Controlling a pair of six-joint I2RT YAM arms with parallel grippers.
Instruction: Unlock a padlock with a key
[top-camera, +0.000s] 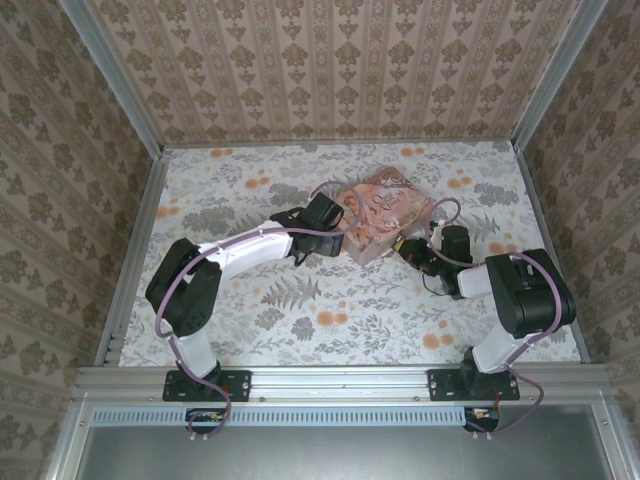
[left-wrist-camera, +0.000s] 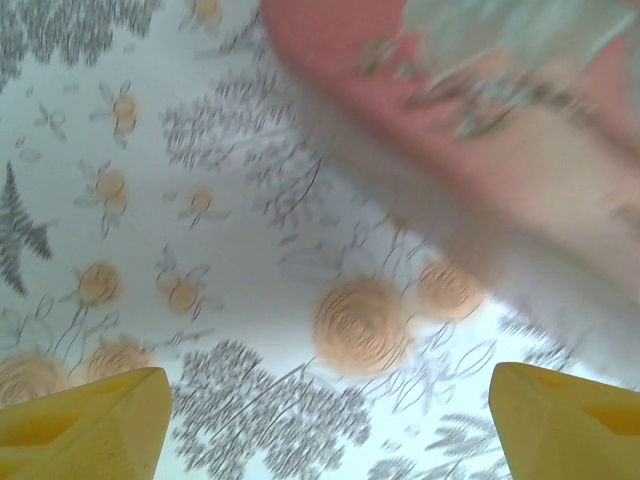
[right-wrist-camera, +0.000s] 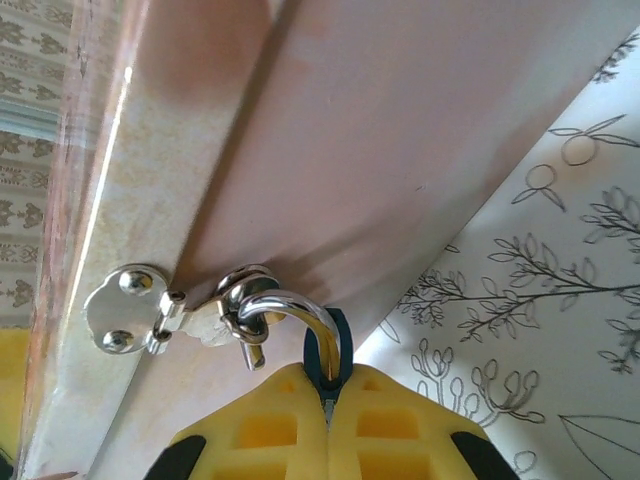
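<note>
In the right wrist view my right gripper (right-wrist-camera: 328, 385) is shut on the padlock (right-wrist-camera: 341, 335). Its dark blue body is pinched between the yellow fingertips. The silver shackle (right-wrist-camera: 290, 303) curves left through the metal loop of the clasp (right-wrist-camera: 130, 310) on the pink tin (right-wrist-camera: 380, 130), and one bare end of it pokes out below that loop. From above, the right gripper (top-camera: 410, 250) sits against the tin's near right corner. My left gripper (top-camera: 325, 213) is at the tin's left side, open, with nothing between its yellow fingers (left-wrist-camera: 90, 420). The key is out of view.
The pink picture tin (top-camera: 385, 215) lies at the table's back middle on a floral cloth (top-camera: 330, 320). Patterned walls close in the back and both sides. A metal rail (top-camera: 340, 380) runs along the near edge by the arm bases.
</note>
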